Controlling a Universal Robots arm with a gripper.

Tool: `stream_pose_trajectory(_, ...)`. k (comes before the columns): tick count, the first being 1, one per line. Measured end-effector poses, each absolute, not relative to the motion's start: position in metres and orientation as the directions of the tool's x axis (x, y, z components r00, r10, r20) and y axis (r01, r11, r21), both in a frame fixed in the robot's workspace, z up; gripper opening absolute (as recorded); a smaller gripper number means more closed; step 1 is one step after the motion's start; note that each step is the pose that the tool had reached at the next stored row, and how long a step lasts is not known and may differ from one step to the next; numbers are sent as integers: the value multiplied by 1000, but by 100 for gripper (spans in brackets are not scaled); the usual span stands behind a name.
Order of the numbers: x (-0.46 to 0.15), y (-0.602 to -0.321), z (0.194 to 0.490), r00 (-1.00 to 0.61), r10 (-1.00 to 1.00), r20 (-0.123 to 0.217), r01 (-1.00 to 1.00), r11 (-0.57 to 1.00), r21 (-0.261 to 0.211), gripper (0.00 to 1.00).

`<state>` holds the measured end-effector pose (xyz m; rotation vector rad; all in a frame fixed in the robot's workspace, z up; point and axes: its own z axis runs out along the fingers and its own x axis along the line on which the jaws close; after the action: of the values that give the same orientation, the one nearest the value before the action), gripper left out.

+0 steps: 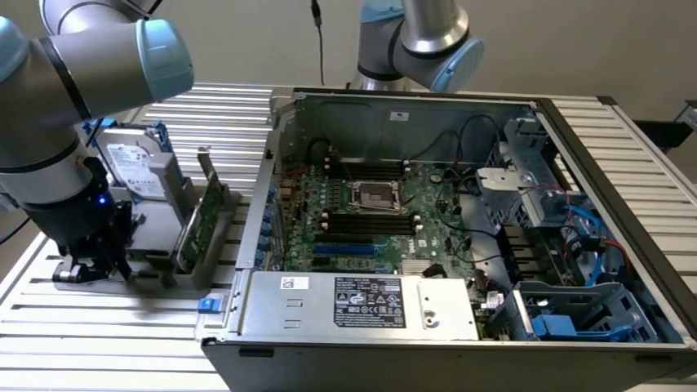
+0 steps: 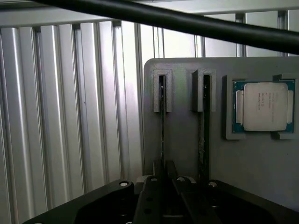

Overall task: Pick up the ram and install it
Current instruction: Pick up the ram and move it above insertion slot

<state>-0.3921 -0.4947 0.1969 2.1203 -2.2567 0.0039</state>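
Down over the gray holder (image 2: 182, 140) we've got our claw (image 2: 162, 169) pointing straight down, clenched on the ram (image 2: 162, 126); second stick (image 2: 204, 130) just beside it, processor (image 2: 265, 106) beyond that.

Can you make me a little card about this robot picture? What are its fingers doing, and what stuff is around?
fingers: closed on the ram, one on each side
ram: thin stick, on its edge in a slot of the grey holder
second stick: in the next slot, untouched
processor chip: silver square, lying in the holder beside the slots
computer case: open, on the exterior view's right, motherboard showing
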Motion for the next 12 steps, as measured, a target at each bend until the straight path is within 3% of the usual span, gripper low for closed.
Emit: stream_pose_trajectory(12, -392, -495, 231, -62, -998, 31, -998, 63, 29, 14)
